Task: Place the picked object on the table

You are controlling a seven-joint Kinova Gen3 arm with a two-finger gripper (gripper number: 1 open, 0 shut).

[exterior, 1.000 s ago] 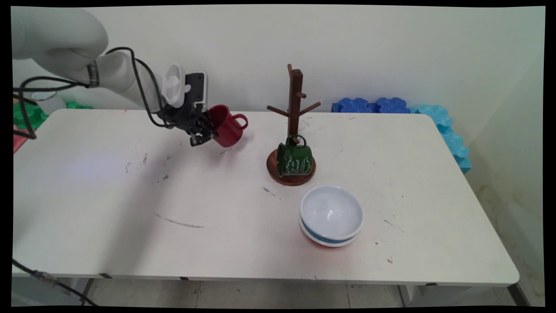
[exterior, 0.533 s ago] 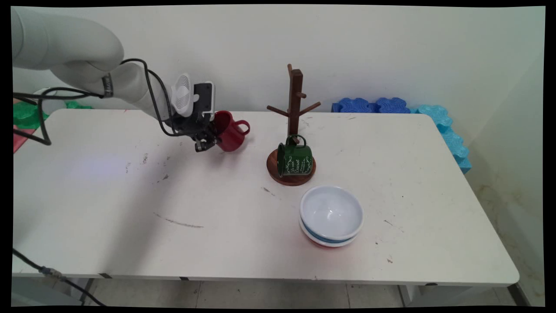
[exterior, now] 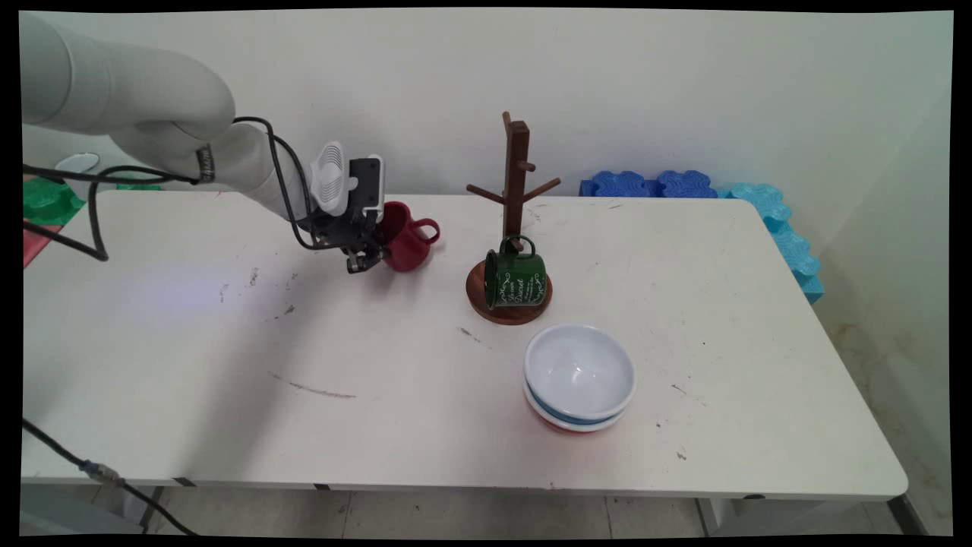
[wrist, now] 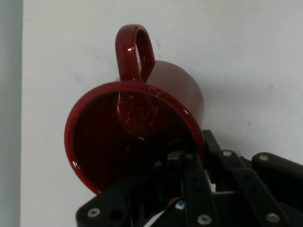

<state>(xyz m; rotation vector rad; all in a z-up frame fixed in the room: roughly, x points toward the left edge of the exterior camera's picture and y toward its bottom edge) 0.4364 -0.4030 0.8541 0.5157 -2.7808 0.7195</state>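
Broadly, the counter (exterior: 190, 380) is white and scuffed, with the arm reaching in from the left and everything else gathered toward the middle and right. Behind it, blue foam blocks (exterior: 683, 184) line the wall. Near the centre stands a wooden mug tree (exterior: 516, 178) on a round base, its pegs bare but for a low one; a green mug (exterior: 516, 277) hangs from it by the handle, just over that base, touching the post. Just in front sits a stack of bowls (exterior: 579, 376), the top one white.

Left of the tree, well apart from it, the claw (exterior: 370, 247) is closed on the rim of a red mug (exterior: 408, 241), one finger inside the cup and the other outside against the wall. The mug hangs tilted just above the counter, mouth toward the arm and handle pointing toward the tree. From the hand view, the mug (wrist: 142, 127) shows a glossy speckled inside and its handle (wrist: 136, 52) on the far side from the claw (wrist: 189, 165).

By its sheen and thick rounded lip, it looks like glazed ceramic: fairly heavy, stiff, and it could chip or shatter if dropped. That gloss probably makes it slippery, so a pinch on one wall may let it swing or slide. Taking it by the rim opposite the handle seems sound, since it leaves the handle loop free
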